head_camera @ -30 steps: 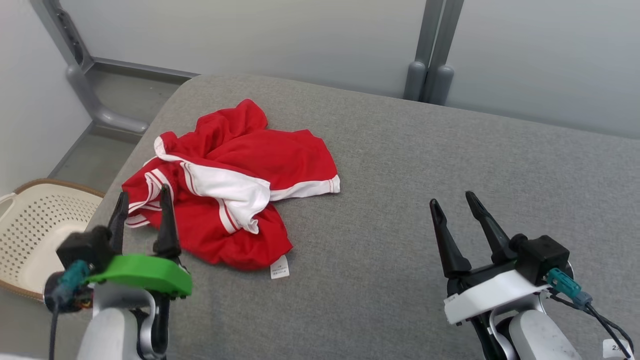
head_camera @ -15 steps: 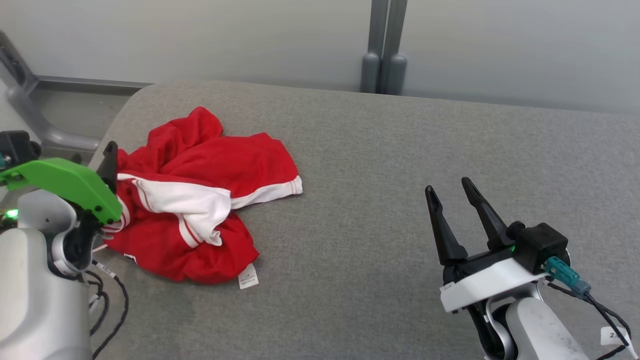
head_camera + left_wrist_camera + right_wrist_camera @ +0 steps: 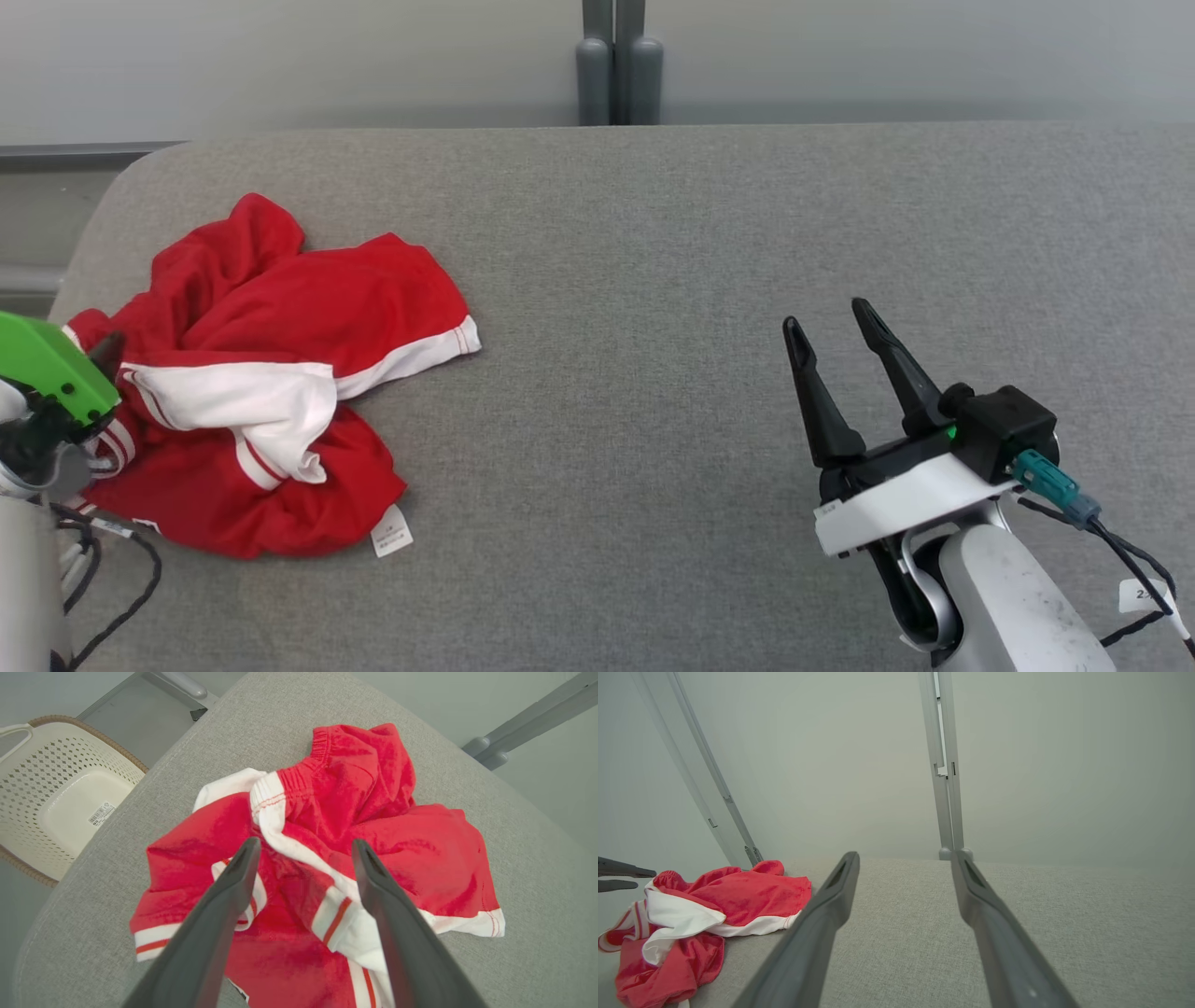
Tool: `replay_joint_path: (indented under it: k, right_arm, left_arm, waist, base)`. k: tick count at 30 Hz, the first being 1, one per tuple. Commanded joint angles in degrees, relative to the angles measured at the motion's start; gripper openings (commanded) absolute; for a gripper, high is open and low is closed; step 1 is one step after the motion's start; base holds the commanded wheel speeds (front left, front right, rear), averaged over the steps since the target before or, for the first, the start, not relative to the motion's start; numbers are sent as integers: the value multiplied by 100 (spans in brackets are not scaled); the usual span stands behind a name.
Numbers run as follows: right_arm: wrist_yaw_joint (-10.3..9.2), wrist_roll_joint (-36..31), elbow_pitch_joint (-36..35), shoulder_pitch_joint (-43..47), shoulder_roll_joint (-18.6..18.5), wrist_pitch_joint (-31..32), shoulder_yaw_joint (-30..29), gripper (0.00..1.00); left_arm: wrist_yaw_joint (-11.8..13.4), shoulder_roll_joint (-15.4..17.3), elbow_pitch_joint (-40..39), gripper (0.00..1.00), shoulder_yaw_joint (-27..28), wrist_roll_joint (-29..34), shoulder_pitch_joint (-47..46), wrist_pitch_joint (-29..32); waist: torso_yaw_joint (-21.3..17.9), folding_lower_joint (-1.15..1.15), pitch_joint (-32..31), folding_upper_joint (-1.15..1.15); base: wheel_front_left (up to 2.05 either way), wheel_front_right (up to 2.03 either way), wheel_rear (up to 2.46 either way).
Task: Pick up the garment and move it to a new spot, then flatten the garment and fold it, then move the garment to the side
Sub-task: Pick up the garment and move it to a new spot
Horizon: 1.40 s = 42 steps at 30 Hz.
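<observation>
The left gripper point(image 3: 304, 842) stands wide open above the left part of the garment point(image 3: 397, 835), its two dark fingers framing a white-striped fold; whether the tips touch the cloth cannot be told. The right gripper point(image 3: 826, 315) is also spread wide, holds nothing and hangs over bare fabric well apart from the garment. The garment, red shorts with white trim, lies crumpled near the left end of the tabletop point(image 3: 653, 280), with a white care label point(image 3: 390, 532) at its near edge. A cream perforated basket point(image 3: 28, 765) stands on the floor beside that corner, with a barcode sticker point(image 3: 100, 812) on its bottom. The tabletop is covered in grey cloth with rounded corners; behind it are pale wall panels and grey posts point(image 3: 616, 75).
</observation>
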Motion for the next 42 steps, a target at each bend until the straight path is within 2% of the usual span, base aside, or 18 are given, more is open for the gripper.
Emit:
replay_joint_path:
  k: [1, 6, 14, 15, 17, 26, 33, 42]
  right_arm:
    - [2, 13, -6, -107, -37, -17, 18, 100]
    - [2, 17, -1, -175, -72, -17, 59, 100]
    - [2, 44, 31, -209, -103, -17, 103, 100]
    - [2, 47, 43, -199, -101, -17, 108, 100]
    - [2, 50, 52, -171, -97, -17, 110, 100]
    - [2, 84, 100, -44, -39, -17, 108, 100]
    - [2, 114, 141, 21, 13, -17, 92, 100]
    - [2, 128, 113, 143, 92, -17, -23, 100]
  left_arm:
    - [66, 107, 153, 100, 40, -31, -145, 8]
    - [189, 338, 579, 100, 106, -13, -307, 41]
    - [149, 533, 1059, 100, 138, 20, -367, -369]
    - [137, 550, 1129, 45, 133, 31, -367, -423]
    - [101, 568, 1233, 0, 108, 58, -373, -525]
    - [-158, 546, 1388, 0, -151, 241, -544, -972]
    - [-468, 551, 1128, 0, -512, 423, -762, -1164]
    - [-719, 97, 180, 0, -1157, 331, -1063, -1012]
  waist:
    - [-211, 0, 184, 0]
    - [-396, 0, 308, 0]
    - [-575, 0, 324, 0]
    - [-584, 0, 294, 0]
    - [-585, 0, 238, 0]
    - [-468, 0, -2, 0]
    - [-435, 0, -217, 0]
    - [-726, 0, -443, 0]
  base:
    - [0, 0, 0]
    - [0, 0, 0]
    - [0, 0, 0]
    - [0, 0, 0]
    - [0, 0, 0]
    - [0, 0, 0]
    - [0, 0, 0]
    - [0, 0, 0]
